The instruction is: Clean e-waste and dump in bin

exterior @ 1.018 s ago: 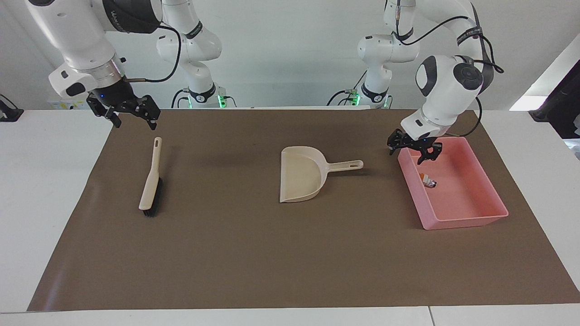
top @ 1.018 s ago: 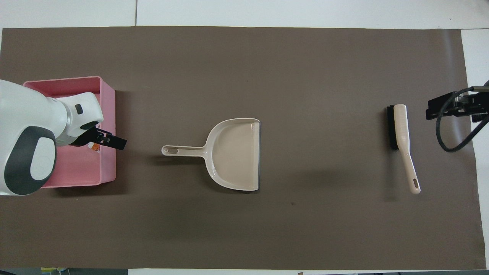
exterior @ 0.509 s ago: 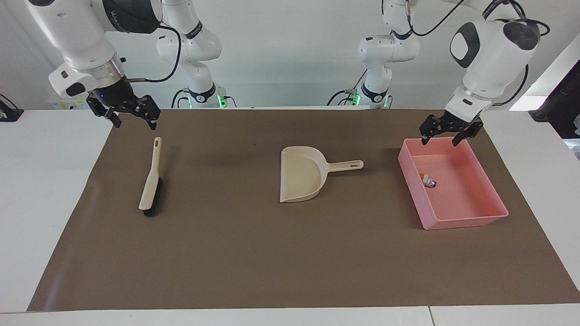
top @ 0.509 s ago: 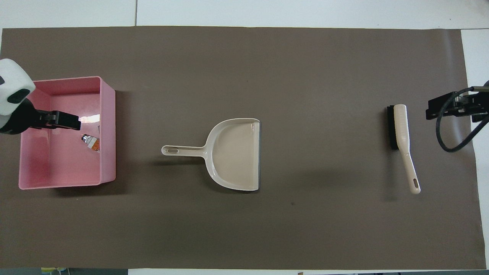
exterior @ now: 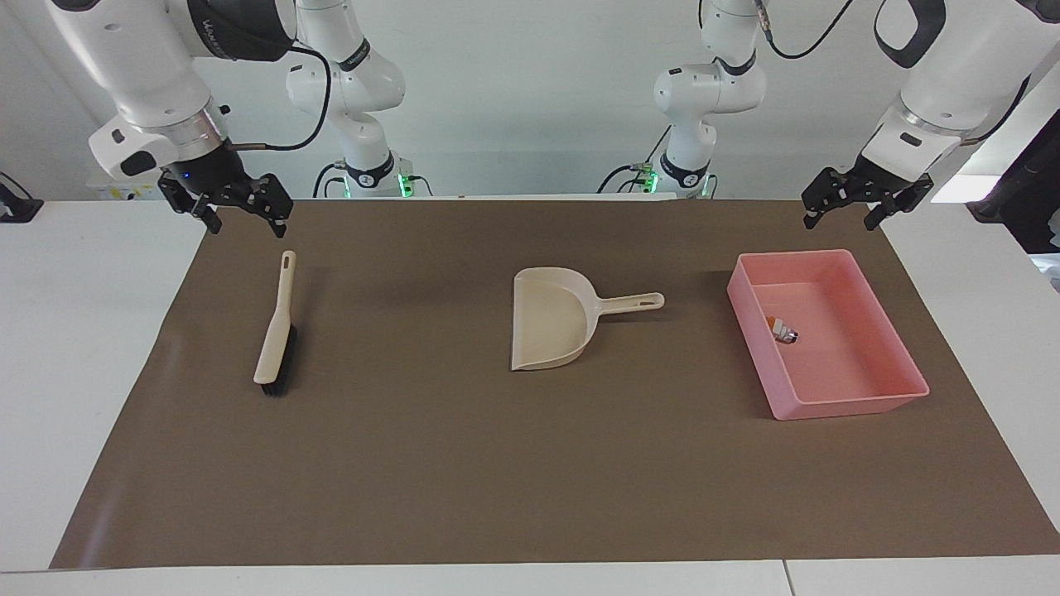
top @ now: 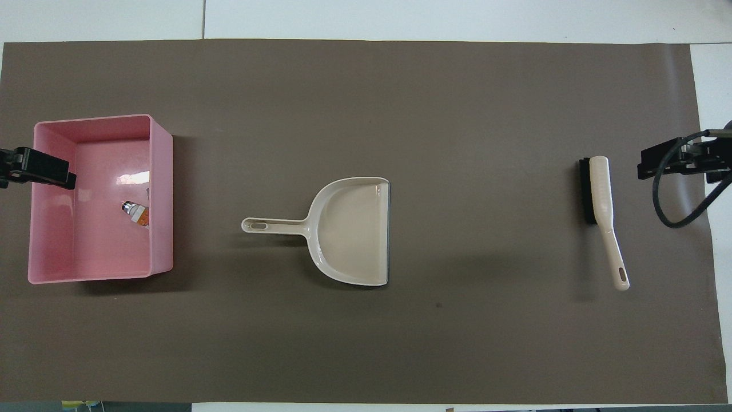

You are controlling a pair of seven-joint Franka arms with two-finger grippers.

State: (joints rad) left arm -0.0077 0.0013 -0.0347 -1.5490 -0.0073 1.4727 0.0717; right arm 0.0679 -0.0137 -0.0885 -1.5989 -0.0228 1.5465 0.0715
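Note:
The pink bin (exterior: pixel 853 404) stands on the brown mat toward the left arm's end of the table; it also shows in the overhead view (top: pixel 162 229). A small e-waste bit (exterior: pixel 782 330) with white, orange and dark parts lies inside it, close to the wall that faces the dustpan; the overhead view (top: pixel 136 213) shows it too. I cannot tell whether it is one piece or two. My left gripper (exterior: pixel 840 220) is open and empty, raised over the mat's edge beside the bin (top: pixel 40 169). My right gripper (exterior: pixel 246 222) (top: pixel 680 160) is open and empty, raised over the mat's edge by the brush.
A beige dustpan (exterior: pixel 551 327) (top: pixel 349 229) lies mid-mat, its handle pointing at the bin. A beige brush (exterior: pixel 277 331) with black bristles lies toward the right arm's end (top: pixel 597 191). The brown mat (exterior: pixel 497 480) covers most of the white table.
My left gripper has risen from over the bin and drawn back toward the left arm's end of the table. The right arm, dustpan, brush and bin have not moved.

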